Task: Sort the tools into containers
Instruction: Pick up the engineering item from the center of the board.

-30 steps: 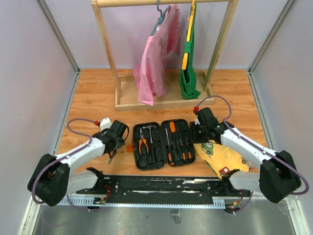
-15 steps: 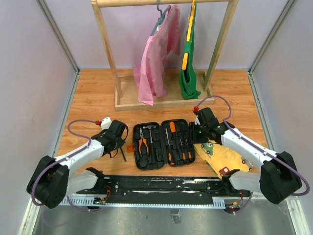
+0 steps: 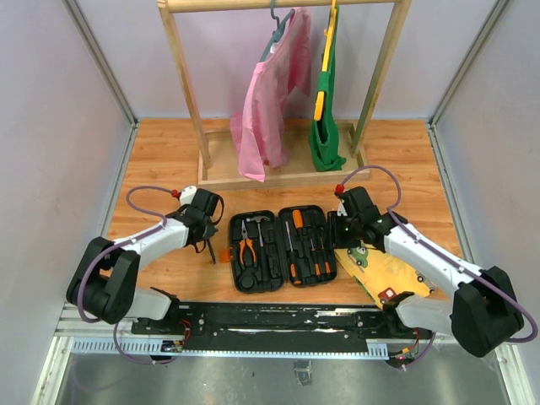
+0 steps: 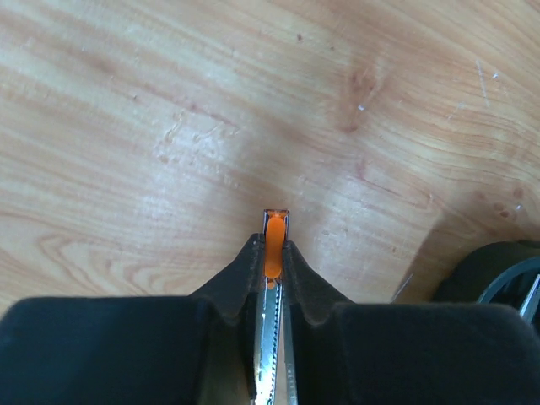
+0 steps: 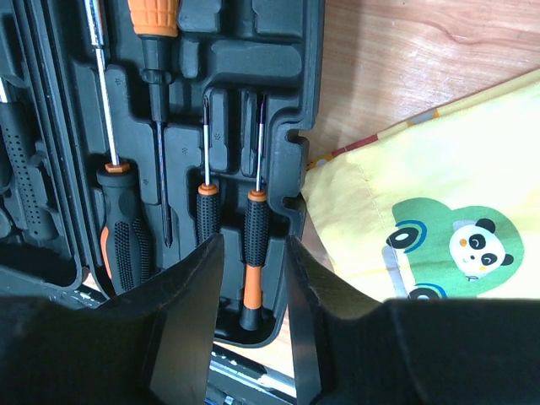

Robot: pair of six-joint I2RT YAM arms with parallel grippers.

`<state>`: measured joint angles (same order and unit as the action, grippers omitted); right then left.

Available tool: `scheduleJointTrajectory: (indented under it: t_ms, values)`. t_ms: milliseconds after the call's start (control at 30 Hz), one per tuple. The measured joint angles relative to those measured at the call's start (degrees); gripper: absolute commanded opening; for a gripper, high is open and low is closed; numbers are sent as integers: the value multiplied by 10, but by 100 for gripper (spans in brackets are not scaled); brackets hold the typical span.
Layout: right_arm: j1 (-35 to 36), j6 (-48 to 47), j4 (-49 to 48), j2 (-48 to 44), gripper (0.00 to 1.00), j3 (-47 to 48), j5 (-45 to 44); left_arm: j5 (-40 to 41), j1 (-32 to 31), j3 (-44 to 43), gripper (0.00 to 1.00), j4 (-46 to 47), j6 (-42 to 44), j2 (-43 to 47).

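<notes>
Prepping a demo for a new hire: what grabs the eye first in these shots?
The open black tool case sits between the arms, with orange-handled tools seated in its slots. Left of it, the left gripper is shut on a thin orange-tipped metal tool over the wooden table. At the far edge, a wooden rack holds a pink garment and a green garment.

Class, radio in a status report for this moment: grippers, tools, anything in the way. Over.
Left gripper shut on thin orange-tipped tool, left of case. Right gripper open over a slotted screwdriver. Yellow sheet beside case, not blocking.
</notes>
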<state>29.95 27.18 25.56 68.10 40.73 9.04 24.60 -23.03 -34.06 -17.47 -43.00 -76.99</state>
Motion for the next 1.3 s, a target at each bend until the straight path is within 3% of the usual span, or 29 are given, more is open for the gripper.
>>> scheduleJointTrajectory:
  t_ms: [167,400,900,1300]
  values:
    - [0,0,1,-13,36,-1,0,-5,2,-20,35,5,31,-23]
    - [0,0,2,-22,36,-6,0,-12,2,-15,41,2,32,-14]
    - [0,13,1,-46,36,-20,0,-7,4,-4,17,12,32,-13]
    - [0,14,1,-66,36,-23,-3,-7,4,-5,13,-15,38,24]
